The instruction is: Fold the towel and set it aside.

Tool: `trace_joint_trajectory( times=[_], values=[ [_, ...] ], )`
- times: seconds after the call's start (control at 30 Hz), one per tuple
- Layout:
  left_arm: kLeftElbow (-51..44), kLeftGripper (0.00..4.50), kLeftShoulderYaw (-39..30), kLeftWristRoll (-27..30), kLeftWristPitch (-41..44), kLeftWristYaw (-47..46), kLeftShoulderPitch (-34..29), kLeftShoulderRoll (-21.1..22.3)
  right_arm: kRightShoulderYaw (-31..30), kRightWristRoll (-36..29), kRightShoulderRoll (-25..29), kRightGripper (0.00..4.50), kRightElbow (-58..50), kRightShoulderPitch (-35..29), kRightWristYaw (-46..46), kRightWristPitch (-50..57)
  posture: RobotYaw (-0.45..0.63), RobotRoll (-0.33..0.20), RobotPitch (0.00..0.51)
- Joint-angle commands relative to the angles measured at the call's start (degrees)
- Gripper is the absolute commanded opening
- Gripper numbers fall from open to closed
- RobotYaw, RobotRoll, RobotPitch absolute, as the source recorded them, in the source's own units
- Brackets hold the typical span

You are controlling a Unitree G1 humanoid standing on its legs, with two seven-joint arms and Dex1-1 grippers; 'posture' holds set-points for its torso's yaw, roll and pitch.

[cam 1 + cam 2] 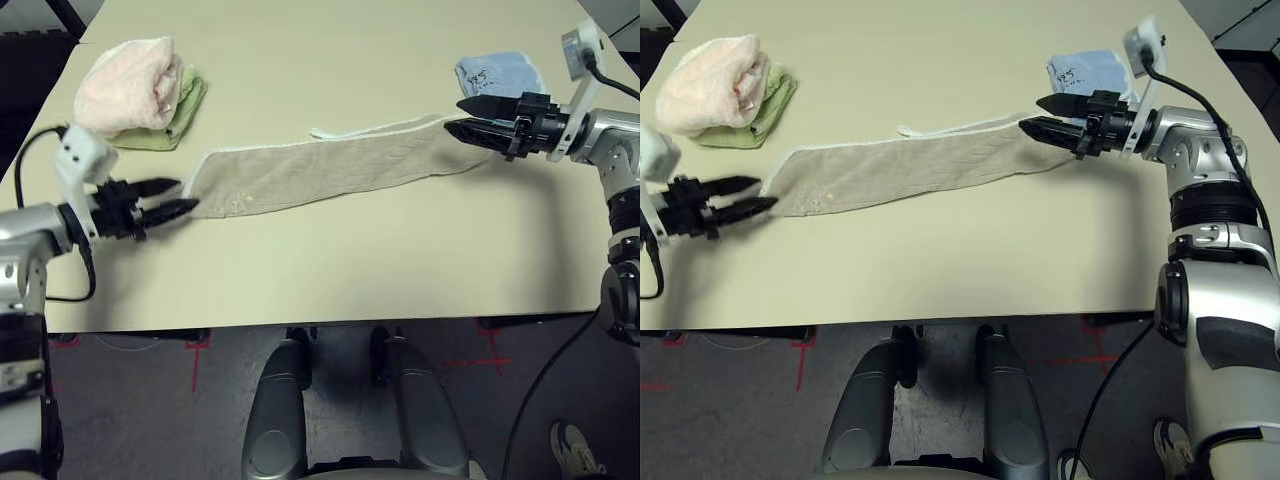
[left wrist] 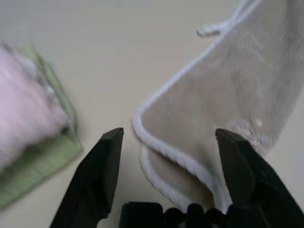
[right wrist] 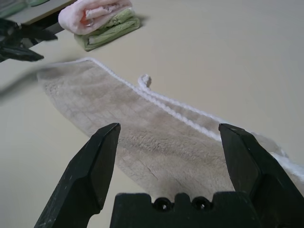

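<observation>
The tan towel (image 1: 320, 172) lies in a long folded strip across the tabletop (image 1: 350, 260), bare surface between it and the near edge. At its ends, the left gripper (image 1: 188, 197) and right gripper (image 1: 458, 118) hold their fingers apart.

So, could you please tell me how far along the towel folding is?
The beige towel lies doubled into a long strip, so a lengthwise fold looks done, though its edges don't quite line up. Nothing is in hand: the left gripper and right gripper stand open at its two ends. Left to do, it seems: folding the strip shorter, then setting it aside.
</observation>
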State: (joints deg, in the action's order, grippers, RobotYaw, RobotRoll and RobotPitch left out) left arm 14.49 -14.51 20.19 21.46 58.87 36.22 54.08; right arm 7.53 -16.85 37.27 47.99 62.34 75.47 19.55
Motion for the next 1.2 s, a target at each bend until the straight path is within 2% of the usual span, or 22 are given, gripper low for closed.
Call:
trace_joint_trajectory(
  times=[0.03,0.27,0.57,0.8,0.97,1.07,1.2],
  values=[
    [-0.47,4.48,-0.05,0.86,2.53,-2.45,2.89,-0.91,0.77,-0.66,0.6,4.5,-0.57,-1.34,-0.47,0.51,-0.05,0.0,0.265],
    [-3.7,4.48,3.33,4.96,18.97,-0.69,2.42,0.15,0.55,-1.02,-0.02,4.5,-1.18,-1.64,-0.91,0.4,-0.04,0.0,0.267],
    [-1.1,4.48,5.72,4.14,18.69,-3.22,3.13,-6.47,0.23,-1.47,-0.53,4.5,-3.24,-2.58,-1.17,0.76,-0.05,0.0,0.273],
    [2.06,4.48,5.86,5.75,19.58,-1.48,4.35,-8.8,0.03,-1.35,-0.75,4.5,-3.72,-2.52,-1.25,0.86,-0.05,0.0,0.273],
    [2.82,4.48,7.81,6.7,26.39,1.19,5.42,-7.16,-0.14,-1.27,-0.78,4.5,-4.06,-2.65,-1.19,0.86,-0.05,0.0,0.27],
    [3.52,4.48,10.25,5.77,30.0,3.25,5.63,-4.72,-0.23,-1.27,-0.88,4.5,-4.32,-2.65,-1.18,0.93,-0.05,0.0,0.268],
    [6.83,4.48,13.64,2.69,29.11,4.34,6.82,-2.32,-0.38,-1.19,-1.02,4.5,-4.57,-2.66,-1.08,0.86,-0.05,0.0,0.266]
  ],
)
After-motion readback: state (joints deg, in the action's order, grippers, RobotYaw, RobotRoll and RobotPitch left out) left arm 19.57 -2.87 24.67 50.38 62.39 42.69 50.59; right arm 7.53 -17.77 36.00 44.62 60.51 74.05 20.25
